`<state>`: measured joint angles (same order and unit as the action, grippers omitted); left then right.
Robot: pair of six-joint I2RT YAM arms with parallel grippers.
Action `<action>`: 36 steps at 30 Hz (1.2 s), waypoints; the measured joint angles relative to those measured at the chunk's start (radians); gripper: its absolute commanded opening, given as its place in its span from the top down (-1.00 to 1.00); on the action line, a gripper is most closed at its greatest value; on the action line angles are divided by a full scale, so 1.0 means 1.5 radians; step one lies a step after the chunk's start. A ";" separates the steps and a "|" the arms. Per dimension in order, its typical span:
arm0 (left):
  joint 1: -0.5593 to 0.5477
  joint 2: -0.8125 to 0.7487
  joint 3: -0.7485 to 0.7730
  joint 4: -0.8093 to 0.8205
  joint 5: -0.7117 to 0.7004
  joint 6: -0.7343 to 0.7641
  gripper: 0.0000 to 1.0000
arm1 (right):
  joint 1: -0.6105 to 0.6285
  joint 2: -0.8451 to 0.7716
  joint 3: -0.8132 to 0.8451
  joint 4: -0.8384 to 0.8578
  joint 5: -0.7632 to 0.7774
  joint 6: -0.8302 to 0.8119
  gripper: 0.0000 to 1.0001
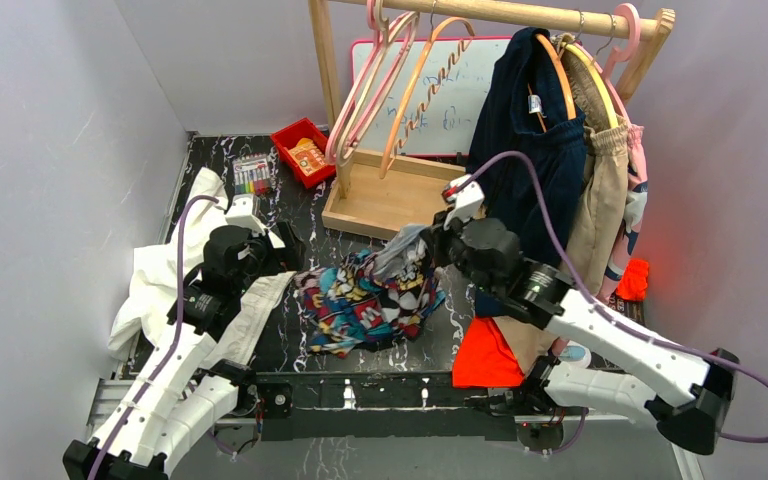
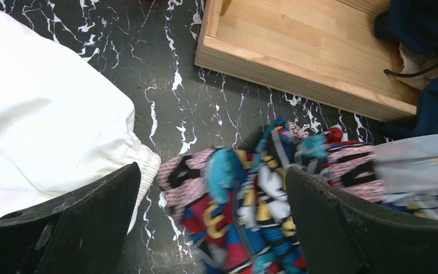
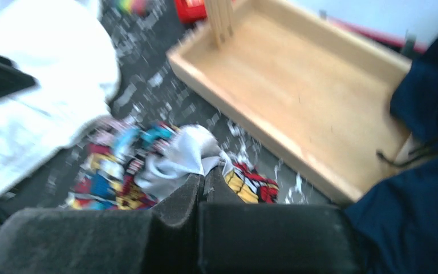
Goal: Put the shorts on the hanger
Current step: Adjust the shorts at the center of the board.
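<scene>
Right claw (image 3: 201,184) on crumpled comic-print shorts (image 1: 370,300)

Two robot arms: the left arm (image 1: 175,365) at lower left, the right arm (image 1: 610,325) at lower right. One pair of comic-print shorts (image 1: 370,295) at centre. One white cloth (image 1: 157,272) at left. One orange cloth (image 1: 485,355) at lower centre and one red cloth (image 1: 636,280) at right. One wooden rack (image 1: 375,200) at top. Three pink hangers (image 1: 358,100), two together at upper centre and one at upper right. One light-orange hanger (image 1: 426,92) beside the pair. One navy garment (image 1: 520,130) and one tan garment (image 1: 600,190) at upper right. One whiteboard (image 1: 460,110). One red bin (image 1: 295,140). One marker pack (image 1: 252,175).
</scene>
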<state>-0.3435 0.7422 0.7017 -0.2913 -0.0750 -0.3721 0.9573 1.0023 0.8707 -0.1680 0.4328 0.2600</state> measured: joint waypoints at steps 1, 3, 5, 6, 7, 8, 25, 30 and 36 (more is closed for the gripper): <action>0.000 -0.001 0.000 0.000 0.001 0.001 -0.96 | 0.000 -0.017 0.022 -0.002 -0.008 -0.008 1.00; 0.000 -0.002 0.000 0.000 0.004 0.001 -0.96 | 0.000 -0.040 0.054 0.000 -0.020 -0.020 1.00; 0.000 -0.002 0.000 0.000 0.006 0.001 -0.96 | 0.000 -0.050 0.058 0.004 -0.027 -0.021 1.00; 0.000 -0.002 0.000 0.000 0.006 0.001 -0.96 | 0.000 -0.050 0.053 0.005 -0.029 -0.019 1.00; 0.000 -0.002 0.000 0.000 0.008 0.001 -0.96 | 0.000 -0.052 0.041 0.004 -0.031 -0.016 1.00; 0.000 -0.002 0.000 0.000 0.009 0.001 -0.96 | 0.000 -0.054 0.024 0.004 -0.034 -0.010 1.00; 0.000 0.070 -0.001 -0.006 0.012 -0.049 -0.96 | -0.001 -0.054 0.023 -0.146 -0.157 0.023 -0.17; 0.000 0.066 -0.001 -0.005 0.000 -0.057 -0.97 | 0.004 -0.013 0.060 -0.118 -0.223 0.022 -0.03; 0.000 0.066 -0.001 -0.006 -0.013 -0.057 -0.96 | 0.017 0.061 0.008 -0.074 -0.273 0.056 0.16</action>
<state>-0.3435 0.8406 0.7002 -0.3008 -0.0952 -0.4576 0.9829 1.0935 0.8829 -0.2787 0.0231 0.3439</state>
